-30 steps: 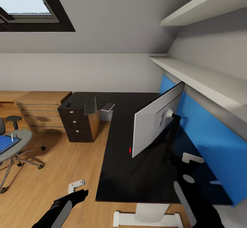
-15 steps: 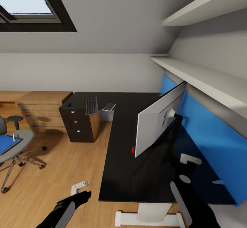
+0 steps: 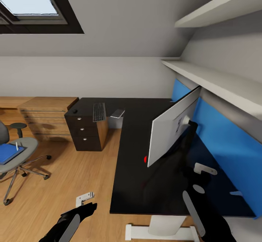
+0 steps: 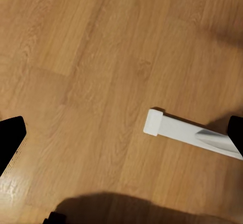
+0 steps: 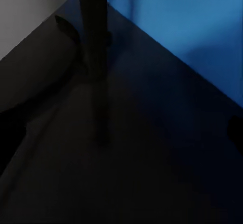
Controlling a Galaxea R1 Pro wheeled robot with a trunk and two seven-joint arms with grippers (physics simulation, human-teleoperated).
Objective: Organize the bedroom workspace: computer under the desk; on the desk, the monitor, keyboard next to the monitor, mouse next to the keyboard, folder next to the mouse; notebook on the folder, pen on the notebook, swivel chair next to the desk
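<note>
The counter (image 3: 138, 183), a black L-shaped top, lies just under the right claw (image 3: 203, 169), which hangs behind the monitor (image 3: 173, 131) with its state not to be told; the step in hand is judged to be the approach for the items not yet gathered. The swivel chair (image 3: 14, 151) is seen well apart from the left claw (image 3: 84, 198), which hangs low over the floor (image 4: 101, 57) with its fingers spread and nothing held, the folder (image 3: 9, 153) and pen (image 3: 16, 146) resting on the seat. The keyboard (image 3: 98, 111) and mouse (image 3: 75, 111) lie far beyond both claws on the counter's far arm, so a drive toward the chair is judged to be called for next.
</note>
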